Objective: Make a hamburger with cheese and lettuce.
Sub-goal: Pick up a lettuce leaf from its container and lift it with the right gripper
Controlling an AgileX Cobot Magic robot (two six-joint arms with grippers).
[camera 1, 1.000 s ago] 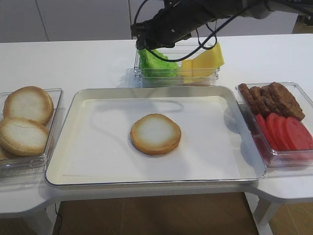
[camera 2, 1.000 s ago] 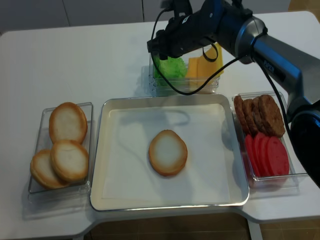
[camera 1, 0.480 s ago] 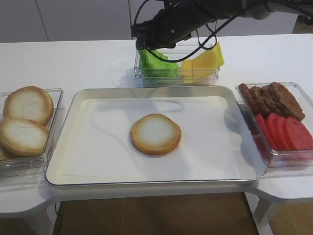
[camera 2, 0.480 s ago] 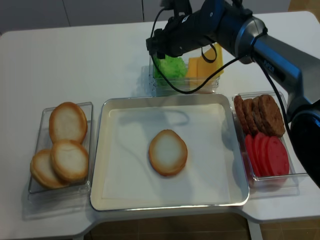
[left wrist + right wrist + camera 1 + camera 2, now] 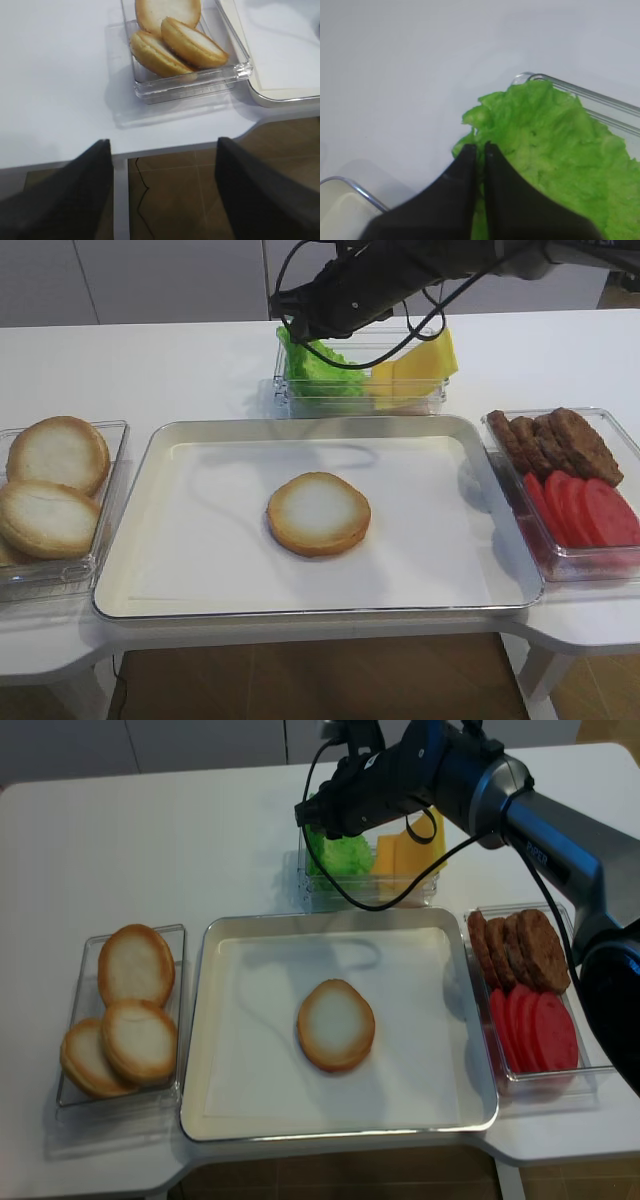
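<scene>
One bun half, the start of the hamburger [image 5: 318,512] [image 5: 335,1025], lies cut face up in the middle of the metal tray [image 5: 150,455]. The green frilly lettuce [image 5: 318,368] [image 5: 342,852] [image 5: 560,150] lies in a clear box at the back. Yellow cheese [image 5: 422,364] [image 5: 405,852] slices lean beside it in the same box. My right gripper [image 5: 479,148] [image 5: 296,328] [image 5: 312,818] is shut on the lettuce's left edge, with green leaf pinched between the jaws. Off the table's front left corner, my left gripper [image 5: 162,142] hangs open and holds nothing.
A clear container of bun halves [image 5: 50,490] [image 5: 175,42] stands left of the tray. At the right, another container holds dark patties [image 5: 555,440] and red tomato slices [image 5: 585,510]. The arm's black cables [image 5: 420,325] loop over the back box.
My right gripper has closed on the lettuce's left edge. That edge now stands slightly higher above the box's rim.
</scene>
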